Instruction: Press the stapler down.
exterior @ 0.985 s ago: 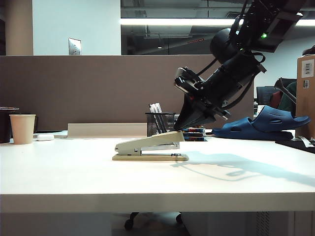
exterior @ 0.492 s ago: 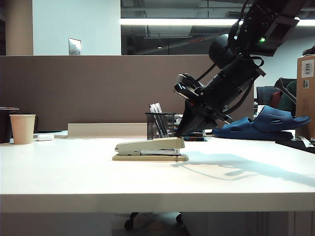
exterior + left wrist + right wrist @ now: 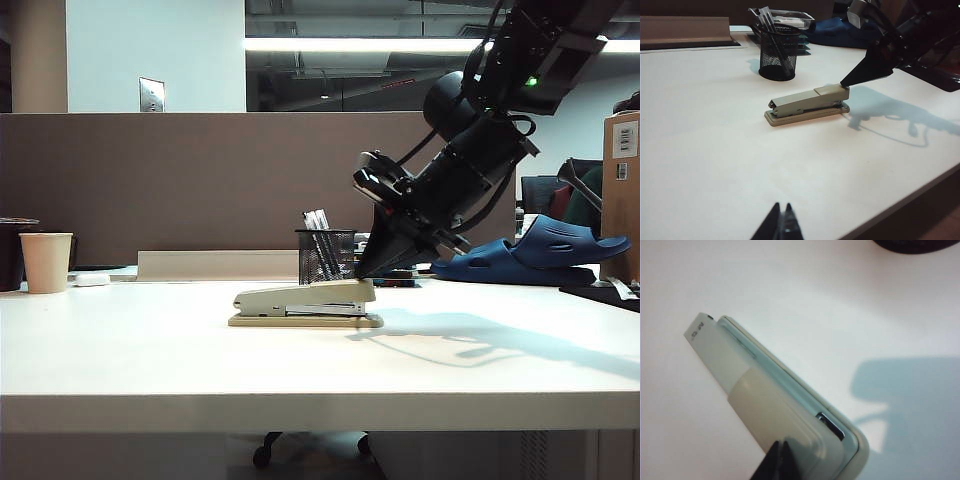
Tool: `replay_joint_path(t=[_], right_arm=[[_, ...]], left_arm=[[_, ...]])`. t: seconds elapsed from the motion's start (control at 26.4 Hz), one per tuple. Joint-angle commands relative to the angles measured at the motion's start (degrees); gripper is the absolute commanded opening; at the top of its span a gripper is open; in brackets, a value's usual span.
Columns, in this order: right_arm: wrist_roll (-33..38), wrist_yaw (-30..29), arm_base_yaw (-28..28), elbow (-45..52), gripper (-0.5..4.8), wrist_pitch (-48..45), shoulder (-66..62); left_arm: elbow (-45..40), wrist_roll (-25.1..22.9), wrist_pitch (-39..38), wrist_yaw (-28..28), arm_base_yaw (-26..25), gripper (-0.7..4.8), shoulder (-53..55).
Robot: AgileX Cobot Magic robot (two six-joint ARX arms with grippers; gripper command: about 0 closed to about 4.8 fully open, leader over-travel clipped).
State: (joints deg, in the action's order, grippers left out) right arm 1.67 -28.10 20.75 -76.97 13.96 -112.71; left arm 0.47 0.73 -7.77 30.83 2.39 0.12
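The beige stapler [image 3: 305, 302] lies on the white table [image 3: 150, 350] near its middle, top arm flat against the base. My right gripper [image 3: 360, 274] is shut, its black tip resting on the pressed-down front end of the stapler's top arm. In the right wrist view the stapler [image 3: 765, 400] lies across the lower left of the frame and the right gripper [image 3: 780, 444] touches its cream top. From the left wrist view the stapler [image 3: 807, 102] lies some way off and the right gripper [image 3: 844, 83] points down onto it. My left gripper [image 3: 782, 206] is shut, hovering over bare table near the front edge.
A black mesh pen cup [image 3: 325, 254] stands just behind the stapler. A paper cup [image 3: 46, 262] sits at the far left. Blue sandals [image 3: 545, 250] lie at the right rear. A brown partition [image 3: 180, 180] backs the table.
The stapler's top arm, tilted up a second ago, has been pushed down flat by my right gripper, which came down with it. Little has moved in the last half second.
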Motion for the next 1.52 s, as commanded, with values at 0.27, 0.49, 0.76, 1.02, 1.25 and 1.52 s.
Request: replay_joint_path(t=[0.27, 0.49, 0.76, 1.02, 1.25, 1.52], right_arm=[[-0.2, 1.4, 0.0, 0.3, -0.09, 2.7, -0.6], [-0.2, 1.2, 0.0, 0.1, -0.09, 2.1, 0.6], [-0.3, 1.4, 0.0, -0.8, -0.09, -2.2, 6.5], [-6.0, 10.0, -0.9, -0.8, -0.09, -2.0, 14.6], [-9.6, 18.4, -5.6, -0.7, -0.09, 0.8, 25.1], [-9.8, 19.5, -11.6, 1.4, -0.09, 1.2, 37.0]], left_arm=[[0.1, 0.0, -0.3, -0.2, 0.0, -0.06, 0.0], [0.1, 0.0, -0.3, -0.2, 0.0, -0.06, 0.0], [0.1, -0.1, -0.3, -0.2, 0.0, -0.06, 0.0], [0.1, -0.3, 1.1, -5.1, 0.0, -0.06, 0.0], [0.1, -0.3, 5.8, -16.5, 0.0, -0.06, 0.0], [0.1, -0.3, 7.2, -17.4, 0.0, -0.06, 0.0]])
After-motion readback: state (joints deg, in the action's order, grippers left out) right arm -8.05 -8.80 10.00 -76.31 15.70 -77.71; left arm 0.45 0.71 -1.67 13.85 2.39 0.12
